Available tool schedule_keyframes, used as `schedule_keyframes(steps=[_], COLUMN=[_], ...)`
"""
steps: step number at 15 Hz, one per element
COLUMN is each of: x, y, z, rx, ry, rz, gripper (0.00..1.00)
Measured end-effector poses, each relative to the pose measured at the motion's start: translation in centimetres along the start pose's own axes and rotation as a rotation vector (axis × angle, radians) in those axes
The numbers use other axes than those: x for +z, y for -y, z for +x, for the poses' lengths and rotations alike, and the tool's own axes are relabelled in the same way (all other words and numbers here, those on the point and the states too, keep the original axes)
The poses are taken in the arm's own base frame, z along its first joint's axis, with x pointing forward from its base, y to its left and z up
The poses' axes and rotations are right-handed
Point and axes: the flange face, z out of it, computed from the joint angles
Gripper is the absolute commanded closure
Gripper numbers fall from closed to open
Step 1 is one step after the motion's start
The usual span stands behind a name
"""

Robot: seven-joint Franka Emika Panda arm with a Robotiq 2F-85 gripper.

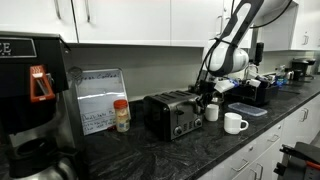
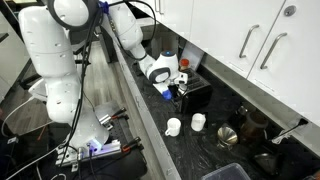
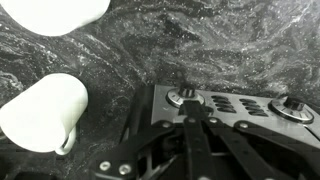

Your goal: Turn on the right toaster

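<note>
Toaster point(image 1: 172, 115) wants one clean push from me: my gripper point(image 3: 195, 112), fingers pressed together and holding nothing, hovers just above its front panel. I judge I should land the tips squarely on a lever rather than a knob point(image 3: 185, 97) and press straight down until it catches, without sliding off toward the two white mugs point(image 1: 235, 122) just beside it. It is a wide, dark-sided box with a shiny silver front, standing midway along the dark stone counter point(image 1: 150, 155), with bare counter between it and the front edge.
</note>
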Motion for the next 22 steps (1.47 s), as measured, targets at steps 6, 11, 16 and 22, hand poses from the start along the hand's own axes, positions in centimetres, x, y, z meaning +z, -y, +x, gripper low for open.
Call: schedule_keyframes(steps=[6,11,16,22], x=[0.74,0.79,0.82,0.92], y=[-0.06,-0.05,-0.05,-0.07], z=[-0.12,-0.11,-0.12,-0.16], rx=[0.005,0.004,0.003,-0.001], ry=[0.009,0.009,0.010,0.011], rz=[0.005,0.006,0.006,0.007], gripper=[1.00,1.00,1.00,1.00])
